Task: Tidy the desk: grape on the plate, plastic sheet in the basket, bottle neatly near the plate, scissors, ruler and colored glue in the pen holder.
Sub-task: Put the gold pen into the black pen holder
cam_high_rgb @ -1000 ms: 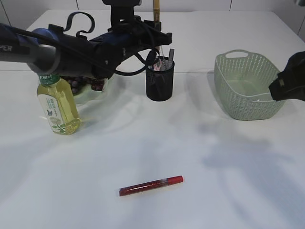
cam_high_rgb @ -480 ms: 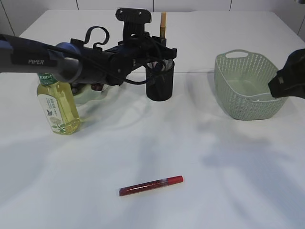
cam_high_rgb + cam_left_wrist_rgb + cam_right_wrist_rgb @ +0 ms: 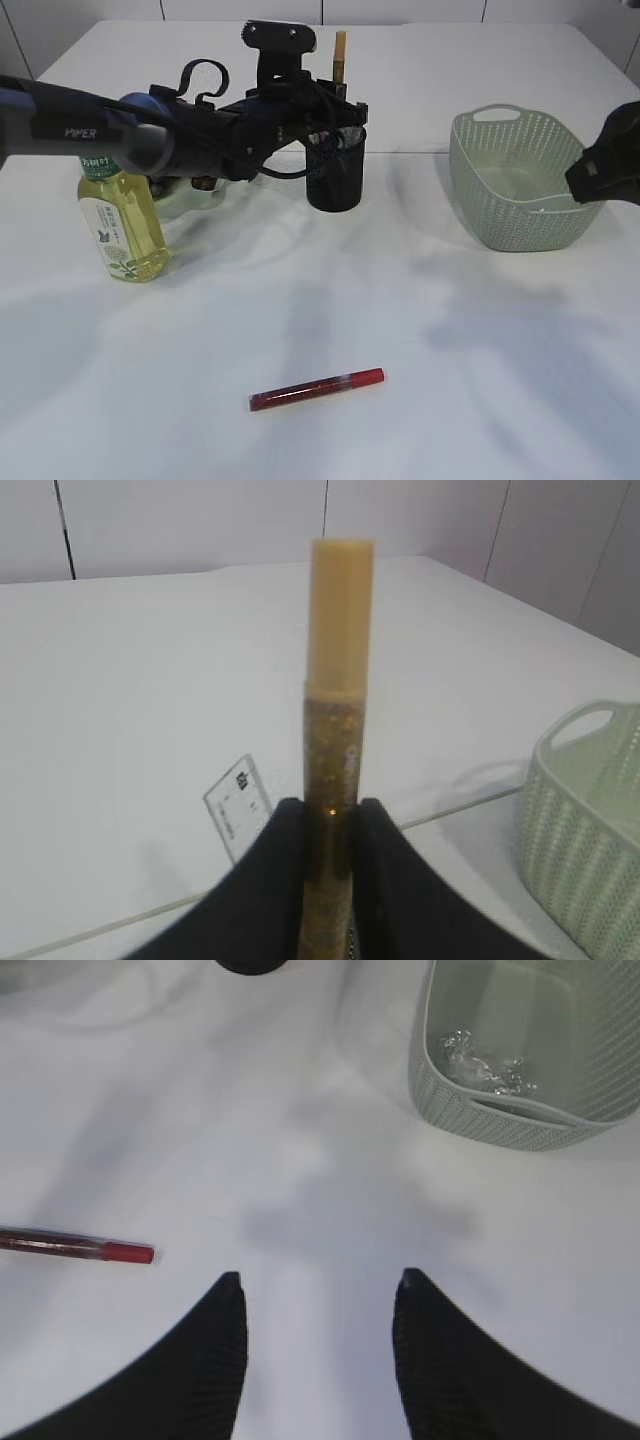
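My left gripper (image 3: 333, 100) is shut on a gold glitter glue stick (image 3: 340, 48) and holds it upright, its lower end in the black mesh pen holder (image 3: 335, 180). In the left wrist view the stick (image 3: 338, 680) stands between the fingertips of that gripper (image 3: 332, 810), with a clear ruler end (image 3: 238, 805) behind. A red glue pen (image 3: 316, 389) lies on the table near the front; it also shows in the right wrist view (image 3: 75, 1247). My right gripper (image 3: 603, 165) is open and empty (image 3: 320, 1280) beside the basket (image 3: 515, 180). I cannot make out the scissors.
A yellow-green drink bottle (image 3: 122, 215) stands at the left, in front of a pale green plate (image 3: 190, 197) with dark grapes (image 3: 205, 183). The crumpled plastic sheet (image 3: 485, 1065) lies in the basket (image 3: 520, 1125). The pen holder's base (image 3: 255, 964) shows at the top edge.
My left gripper has lowered the gold glue stick down into the pen holder. The right arm and the red glue pen have not moved.
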